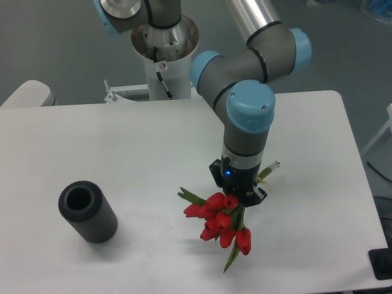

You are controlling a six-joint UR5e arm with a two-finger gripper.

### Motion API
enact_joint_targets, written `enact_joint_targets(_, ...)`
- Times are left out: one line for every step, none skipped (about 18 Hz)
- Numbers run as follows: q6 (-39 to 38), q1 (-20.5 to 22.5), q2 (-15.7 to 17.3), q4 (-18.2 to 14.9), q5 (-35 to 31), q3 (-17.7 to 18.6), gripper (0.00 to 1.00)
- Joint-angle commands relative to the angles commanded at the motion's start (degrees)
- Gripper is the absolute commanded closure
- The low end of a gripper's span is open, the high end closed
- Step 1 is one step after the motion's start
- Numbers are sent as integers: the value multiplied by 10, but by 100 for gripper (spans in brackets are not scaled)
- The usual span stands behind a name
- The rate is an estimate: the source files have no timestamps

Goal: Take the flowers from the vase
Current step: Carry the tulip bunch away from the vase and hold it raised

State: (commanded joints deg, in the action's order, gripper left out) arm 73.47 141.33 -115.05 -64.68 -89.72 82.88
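The flowers (219, 222), a bunch of red tulip buds with green leaves, hang below my gripper (237, 197), which is shut on their stems. A stem end pokes out to the right of the wrist. The bunch is over the white table (122, 147), right of centre near the front. The vase (87, 211), a dark grey ribbed cylinder with an open round hole, stands at the front left, well apart from the flowers and with nothing in it.
The arm's white base column (164, 52) rises behind the table's far edge. A dark object (383, 264) sits at the front right corner. The table's right edge is close to the arm.
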Motion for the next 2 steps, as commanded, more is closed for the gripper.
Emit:
enact_joint_targets(5, -4, -2, 0, -9, -1, 71)
enact_joint_targets(7, -6, -3, 0, -12, -1, 72)
